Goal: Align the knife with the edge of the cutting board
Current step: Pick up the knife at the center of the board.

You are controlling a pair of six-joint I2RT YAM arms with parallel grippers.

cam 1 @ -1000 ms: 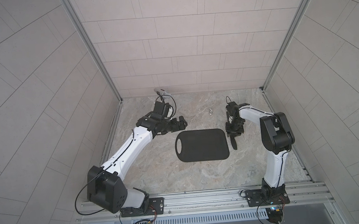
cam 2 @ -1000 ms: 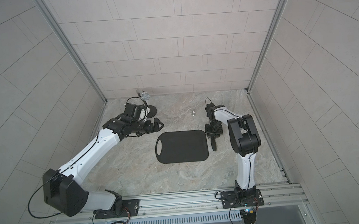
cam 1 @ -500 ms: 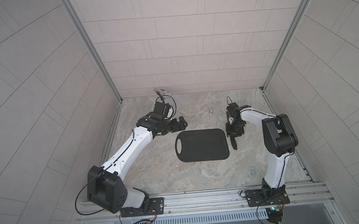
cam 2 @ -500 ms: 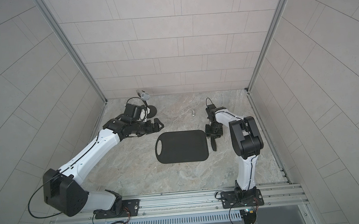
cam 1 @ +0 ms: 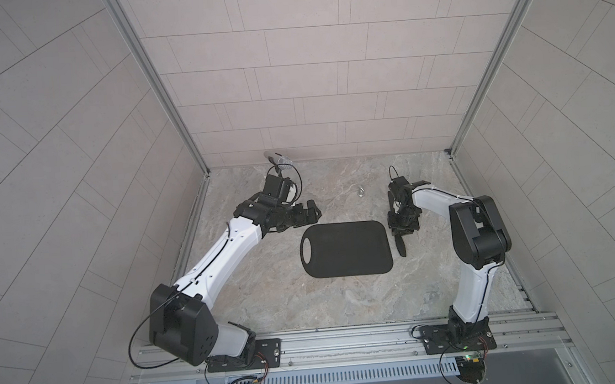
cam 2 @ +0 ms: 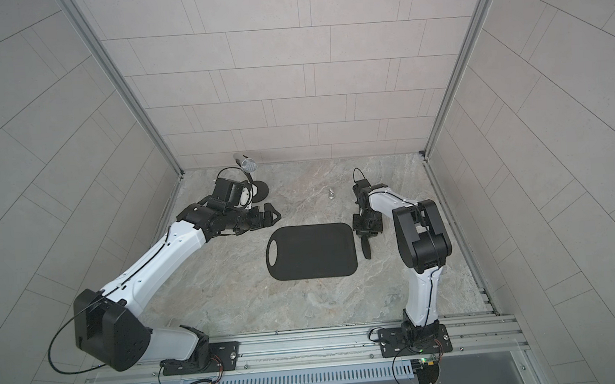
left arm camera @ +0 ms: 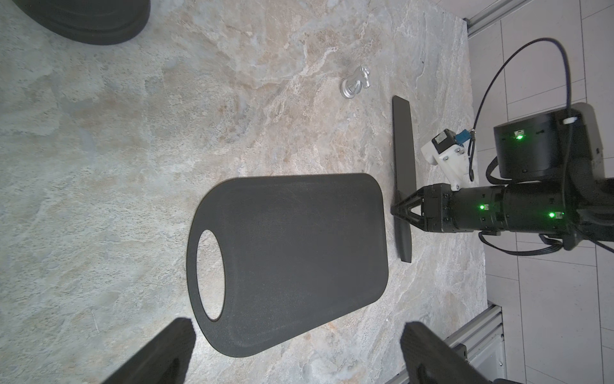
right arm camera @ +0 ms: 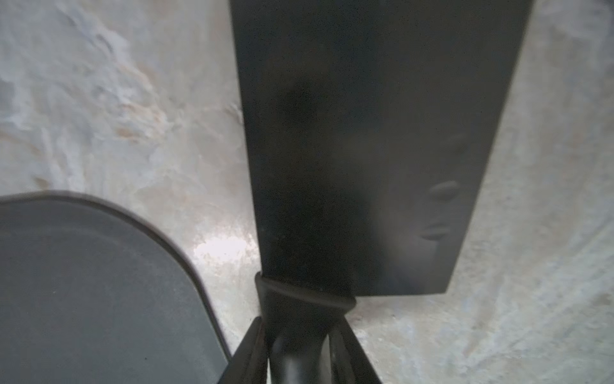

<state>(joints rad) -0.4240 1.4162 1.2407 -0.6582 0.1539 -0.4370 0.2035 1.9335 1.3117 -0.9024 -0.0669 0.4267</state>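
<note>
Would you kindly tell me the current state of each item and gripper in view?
cutting board: lying flat, untouched.
knife: lying alongside the board's plain short edge, narrow gap between.
right gripper: shut on the knife's handle.
left gripper: open, empty.
desk lamp: upright on its stand.
chess knight: standing on the table.

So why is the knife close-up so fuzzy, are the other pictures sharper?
Right wrist view: knife too near, soft, glare on the table beside it. Left wrist view: sharp, board crisp. Both top views: even light, wide lens bends the wall lines.
</note>
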